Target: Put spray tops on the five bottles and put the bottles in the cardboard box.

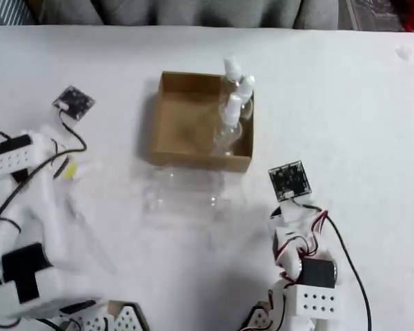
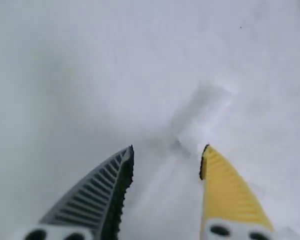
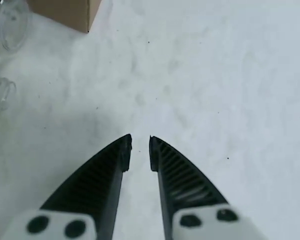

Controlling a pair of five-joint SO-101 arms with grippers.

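Looking past our left gripper [image 2: 167, 148], we find a white spray top [image 2: 205, 111] lying on the table [image 2: 65, 75] just ahead of the spread fingers, nearer the yellow one and untouched. That arm sits low, well left of the box [image 1: 186, 124]. Our right gripper [image 3: 140, 138] points down at bare table, its fingers almost together and holding nothing. Off to its side lie two open bottles [image 3: 9, 22], just in front of the box. Three capped bottles [image 1: 231, 110] rest inside the box along one wall.
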